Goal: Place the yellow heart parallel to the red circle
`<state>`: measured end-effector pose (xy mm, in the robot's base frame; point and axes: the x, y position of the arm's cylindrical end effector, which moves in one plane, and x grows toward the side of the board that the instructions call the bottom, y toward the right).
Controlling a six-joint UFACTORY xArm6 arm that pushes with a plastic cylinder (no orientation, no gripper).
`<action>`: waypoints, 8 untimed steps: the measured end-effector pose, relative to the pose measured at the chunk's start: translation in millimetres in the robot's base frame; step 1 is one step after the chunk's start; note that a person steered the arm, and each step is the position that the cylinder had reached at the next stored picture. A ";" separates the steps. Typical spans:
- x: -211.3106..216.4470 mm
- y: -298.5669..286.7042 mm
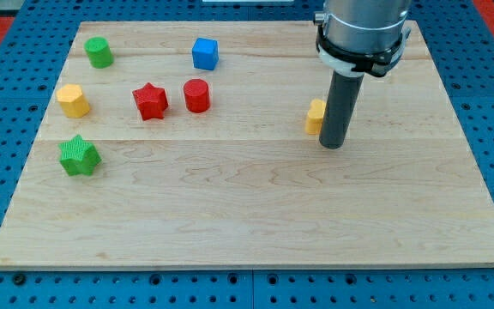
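So the yellow heart (316,116) is sitting right of the board's middle, in the upper half, and it's mostly hiding behind the rod, so only its left part is showing. My tip (334,145) is resting on the wood just to the right of it and a touch lower in the view, and the rod looks like it's touching the heart's right side, though I can't tell for sure from this angle. There are no fingers here to be wide or narrow, just the plain dark rod hanging down from the grey arm (363,30), holding nothing.

The red circle (196,95) is sitting well off toward the view's left, slightly higher than the heart. Just beside it on the left is the red star (150,101), near but not touching. The blue cube (205,53) is lying above the circle, toward the top. Further left the yellow hexagon (73,100) is sitting near the edge, with the green cylinder (99,52) above it and the green star (79,156) below. Everything's lying on the wooden board (256,215).
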<state>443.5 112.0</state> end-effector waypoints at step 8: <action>-31.5 -27.2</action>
<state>412.0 84.8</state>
